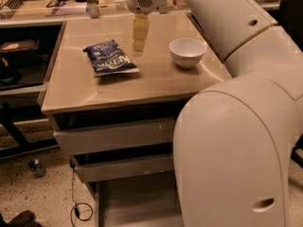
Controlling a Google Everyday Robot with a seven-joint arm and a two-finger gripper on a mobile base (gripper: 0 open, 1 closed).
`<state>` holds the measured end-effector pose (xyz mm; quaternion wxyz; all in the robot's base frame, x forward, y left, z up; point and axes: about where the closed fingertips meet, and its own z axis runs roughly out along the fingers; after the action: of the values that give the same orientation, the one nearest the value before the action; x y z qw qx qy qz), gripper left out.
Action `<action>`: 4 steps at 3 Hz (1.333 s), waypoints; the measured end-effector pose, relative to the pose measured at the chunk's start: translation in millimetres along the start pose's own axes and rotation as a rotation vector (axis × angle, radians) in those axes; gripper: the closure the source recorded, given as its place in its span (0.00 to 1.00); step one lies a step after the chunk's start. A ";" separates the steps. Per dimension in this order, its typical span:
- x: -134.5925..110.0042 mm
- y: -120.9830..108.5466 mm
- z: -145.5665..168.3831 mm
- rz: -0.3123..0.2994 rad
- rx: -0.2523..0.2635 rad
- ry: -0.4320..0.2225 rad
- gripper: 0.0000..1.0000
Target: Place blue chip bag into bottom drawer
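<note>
Dark-blue crinkly foil chip bag (111, 58) lies flat upper-left of centre, light and slippery, so pinch its raised edge; your cream two-finger gripper (138, 50) hangs just beside it, fingers wide open

I find the beige cabinet top (156, 86) carrying two items. The blue chip bag (110, 58) lies flat on its left half, and a white bowl (187, 52) stands upright to the right, well apart. The gripper (138, 47) hangs over the top between them, nearer the bag.
</note>
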<state>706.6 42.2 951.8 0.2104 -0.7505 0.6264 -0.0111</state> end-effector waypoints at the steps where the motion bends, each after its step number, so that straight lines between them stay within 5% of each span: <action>1: -10.9 -11.0 22.2 0.012 -0.006 -0.064 0.00; 4: -25.4 -21.5 66.1 0.046 -0.055 -0.151 0.00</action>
<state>739.8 88.9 904.9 0.2363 -0.7402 0.6259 0.0675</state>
